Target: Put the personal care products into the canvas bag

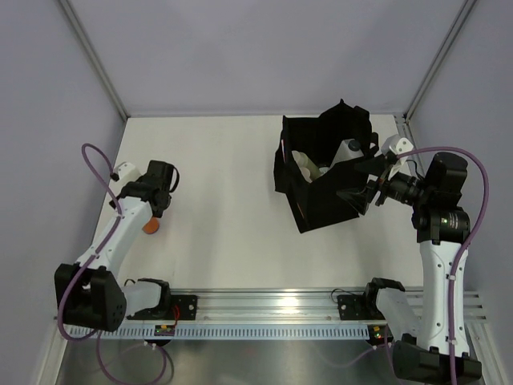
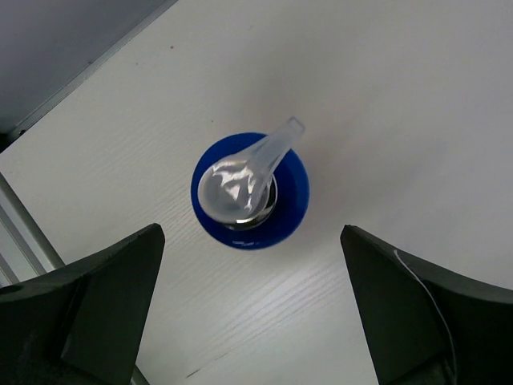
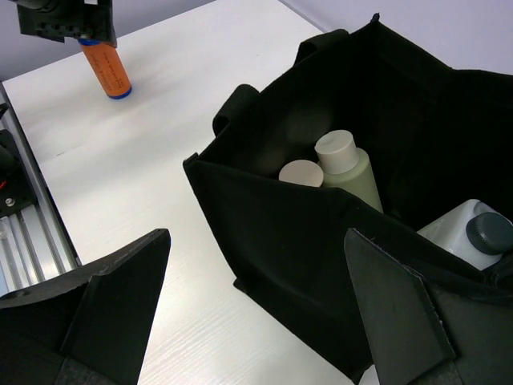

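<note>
Top external: looked down on table (image 1: 232,200).
Left wrist: hung close above orange bottle (image 2: 250,192).
Right wrist: slanted into canvas bag (image 3: 272,233); shared orange bottle (image 3: 107,70).

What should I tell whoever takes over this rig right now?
Grippers: the left gripper is open above the orange bottle, not gripping it. The right gripper is open at the right side of the bag, holding nothing.
Things: the orange bottle stands on the table.
Done: the green bottle, beige bottle and white bottle are in the bag.
Left: grasp the orange bottle and bag it. No other bottle shows on the table; more may lie hidden in the bag.
</note>
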Controlling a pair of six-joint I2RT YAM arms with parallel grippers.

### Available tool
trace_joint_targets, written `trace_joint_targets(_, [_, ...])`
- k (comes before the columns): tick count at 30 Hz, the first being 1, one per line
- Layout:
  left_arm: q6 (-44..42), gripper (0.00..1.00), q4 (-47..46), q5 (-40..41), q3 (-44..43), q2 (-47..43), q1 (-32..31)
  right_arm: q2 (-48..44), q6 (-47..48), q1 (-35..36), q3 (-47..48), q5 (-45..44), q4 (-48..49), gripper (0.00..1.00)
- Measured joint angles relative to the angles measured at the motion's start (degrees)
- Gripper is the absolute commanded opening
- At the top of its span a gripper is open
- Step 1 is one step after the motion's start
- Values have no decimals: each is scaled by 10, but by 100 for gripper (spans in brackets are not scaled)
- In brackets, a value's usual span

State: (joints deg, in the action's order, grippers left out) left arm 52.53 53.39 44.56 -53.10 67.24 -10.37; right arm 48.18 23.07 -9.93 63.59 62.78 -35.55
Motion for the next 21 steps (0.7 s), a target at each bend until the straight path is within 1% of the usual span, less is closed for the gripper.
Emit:
trace_joint_targets(5, [-30,97,-40,-16,-2,62,47,-2,2,0,0,10,0,99])
trace_joint_targets(9, [-47,94,-62,-30,-4,87,79,-2,3,0,0,14,0,100])
trace_joint_targets(13, [-58,72,-80,-50,-4,93,98,-2,3,0,0,13,0,100])
trace_joint_targets(14, [-61,58,-86,-55,-4,92,98,-2,3,0,0,13,0,99])
trace_joint_targets(16, [-69,39,-97,-59,-2,89,98,-2,4,0,0,13,0,99])
trace_joint_targets(17, [-71,26,-106,-66,2,83,98,-2,4,0,0,13,0,99])
trace_joint_targets(19, [-76,14,-118,-74,11,74,98,-2,4,0,-1,13,0,99])
trace_joint_targets(21, [-79,6,-123,-80,16,66,99,-2,4,0,-1,13,0,99])
